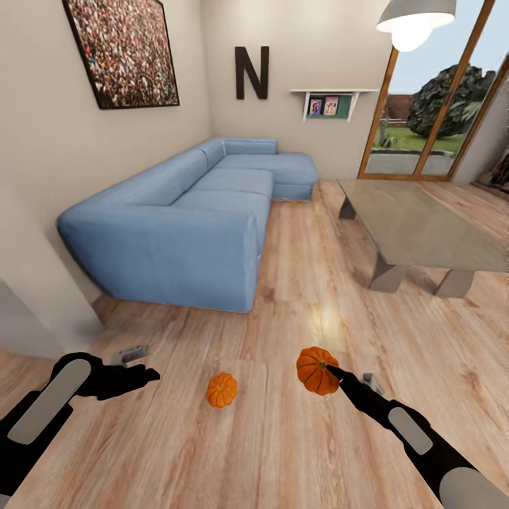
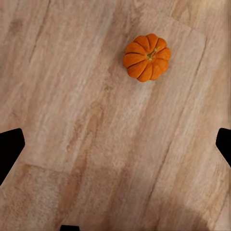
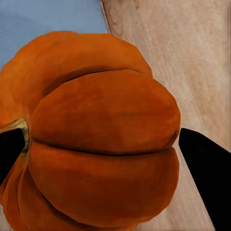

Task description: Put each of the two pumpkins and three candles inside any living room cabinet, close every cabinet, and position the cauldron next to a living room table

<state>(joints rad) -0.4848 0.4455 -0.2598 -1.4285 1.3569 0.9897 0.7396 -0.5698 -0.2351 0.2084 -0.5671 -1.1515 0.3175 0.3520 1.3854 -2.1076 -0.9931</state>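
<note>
My right gripper is clenched on one pumpkin: in the right wrist view the pumpkin sits between my two dark fingers, stem off to one side, with the floor and a strip of blue sofa behind it. In the head view it looks lifted clear of the floor, though I cannot be sure how high. My left gripper hangs released over the floorboards, its fingers spread wide in the left wrist view. The second pumpkin lies on the floor between my two arms, nearer the left one, stem up.

The step in hand, as I judge it, is carrying the held pumpkin to a cabinet. To do it well I should keep the grip firm but steady. The round ribbed skin could roll between the fingers if I swing the arm fast, so slow turns of the base are the safer way. The left gripper is free and already near the second pumpkin; I could bring it down over that one, fingers either side of the widest part, and carry both in one trip.

Ahead stand the sofa at the left and a low table at the right. I must turn to find the cabinet and candles, and keep the arms tucked in while passing furniture.
</note>
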